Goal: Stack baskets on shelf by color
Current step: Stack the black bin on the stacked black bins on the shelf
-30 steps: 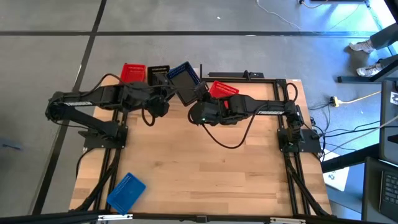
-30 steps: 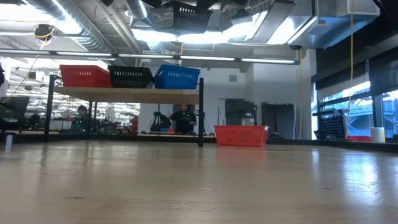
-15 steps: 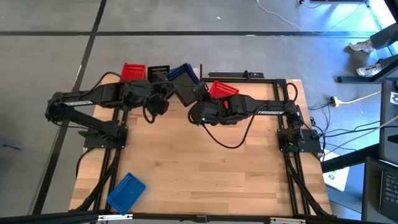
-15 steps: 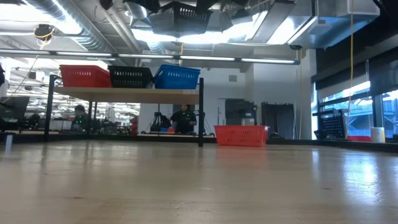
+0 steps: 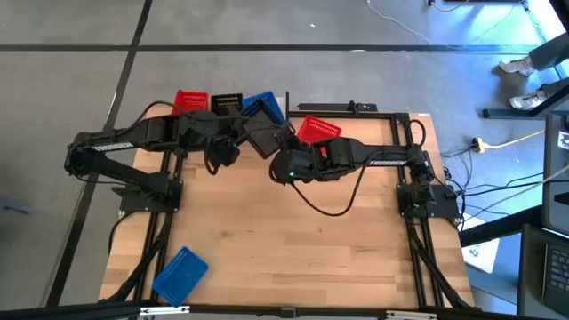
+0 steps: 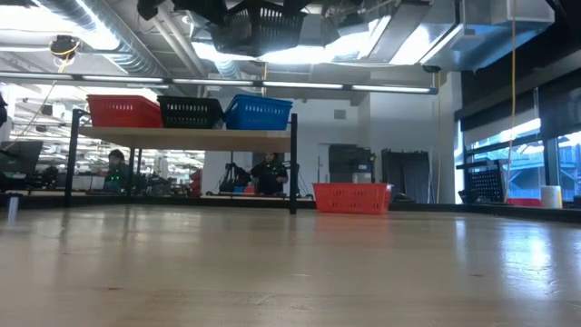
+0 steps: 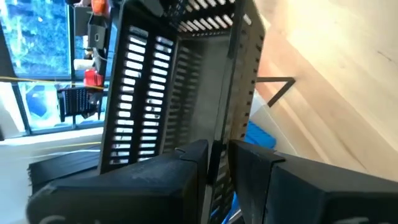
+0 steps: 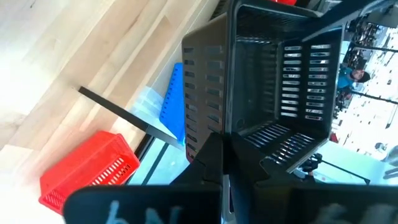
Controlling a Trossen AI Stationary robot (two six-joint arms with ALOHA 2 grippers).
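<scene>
1. High view: both arms reaching to the bench's [image 5: 293, 240] far edge, meeting at a black basket [image 5: 260, 135] held tilted in the air just beside the shelf. Left claw [image 5: 238, 135] on one wall of it, right claw [image 5: 283, 140] on the opposite wall. Red basket [image 5: 190, 101], second black basket [image 5: 227, 103] and blue basket [image 5: 263, 105] in a row on the shelf. Another red basket [image 5: 317, 129] on the bench by the far edge; another blue basket [image 5: 180, 274] at the near left corner.
2. Low view: shelf [image 6: 182, 135] carrying red, black, blue; held basket high above it.
3. Left wrist view: left claw's fingers [image 7: 193, 155] pinching the black basket's rim wall.
4. Right wrist view: right claw's fingers [image 8: 210, 149] pressed together on the basket's thin wall.
</scene>
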